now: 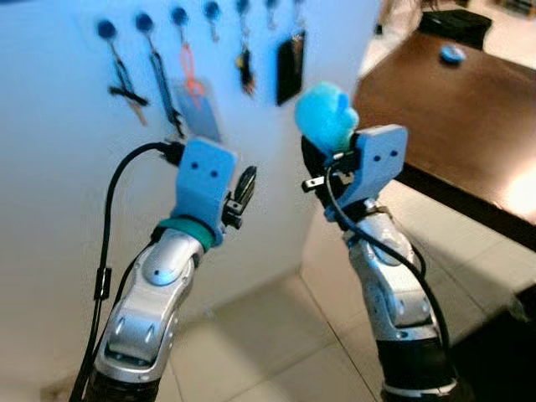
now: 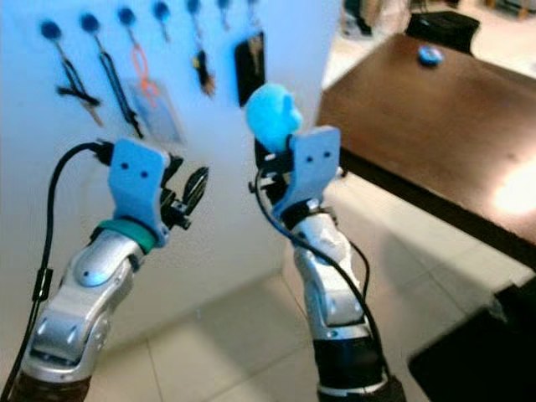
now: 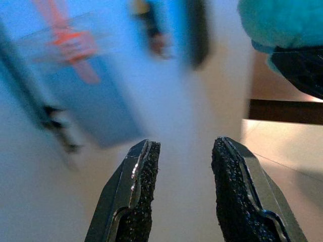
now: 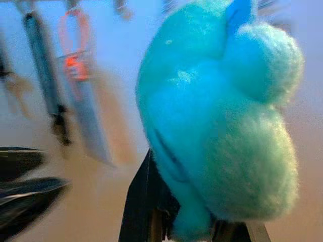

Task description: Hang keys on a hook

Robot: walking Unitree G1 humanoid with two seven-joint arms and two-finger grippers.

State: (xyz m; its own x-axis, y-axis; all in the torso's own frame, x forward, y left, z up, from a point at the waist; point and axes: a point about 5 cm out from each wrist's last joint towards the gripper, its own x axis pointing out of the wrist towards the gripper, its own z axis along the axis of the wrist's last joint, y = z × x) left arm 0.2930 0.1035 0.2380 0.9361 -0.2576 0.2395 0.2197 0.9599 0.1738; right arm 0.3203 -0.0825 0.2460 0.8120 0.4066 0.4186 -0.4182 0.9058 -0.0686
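Fluffy turquoise keychain plush (image 4: 222,116) (orange lanyard (image 1: 192,71), white wall (image 1: 67,193))

I see two silver arms with rounded metal shells. Each wrist carries a blue plastic mount with two small dark holes. The left arm (image 1: 155,293) has a teal ring and a black cable; the right arm (image 1: 394,289) has black cables too.

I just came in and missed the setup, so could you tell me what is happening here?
The robot stands facing a white wall with a row of blue hooks, several already carrying keys and tags. Its right end effector is raised and shut on a fluffy turquoise keychain, held up near the hooks but not yet hung. The left end effector is also raised beside it, open and empty. A dark wooden table stands to the right.
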